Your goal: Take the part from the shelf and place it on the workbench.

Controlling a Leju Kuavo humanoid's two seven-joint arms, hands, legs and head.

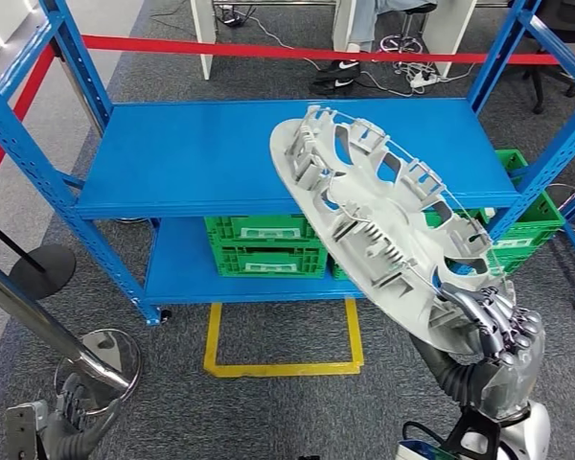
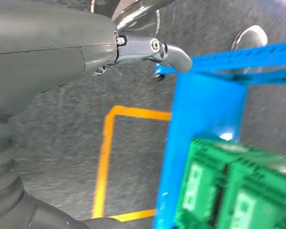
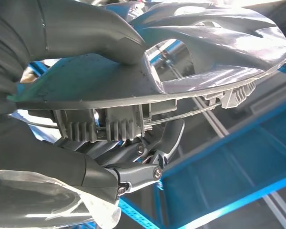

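On grey carpet with a yellow floor outline [image 1: 283, 367], the right hand [image 1: 498, 324] grips the grey wheel-cover part [image 1: 377, 222] tilted above the blue shelf [image 1: 197, 158], green crates [image 1: 264, 244] beneath, while the left hand [image 2: 148, 50] hangs with fingers extended, holding nothing.

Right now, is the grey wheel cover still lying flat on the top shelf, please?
No, the right hand grips the wheel cover by its rim, tilted in the air in front of the blue shelf.

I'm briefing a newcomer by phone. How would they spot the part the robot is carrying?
Find the blue shelf. In front of it, the right hand grips a large grey round wheel cover by its rim, tilted; unlike the green crates, it's ribbed with cutouts.
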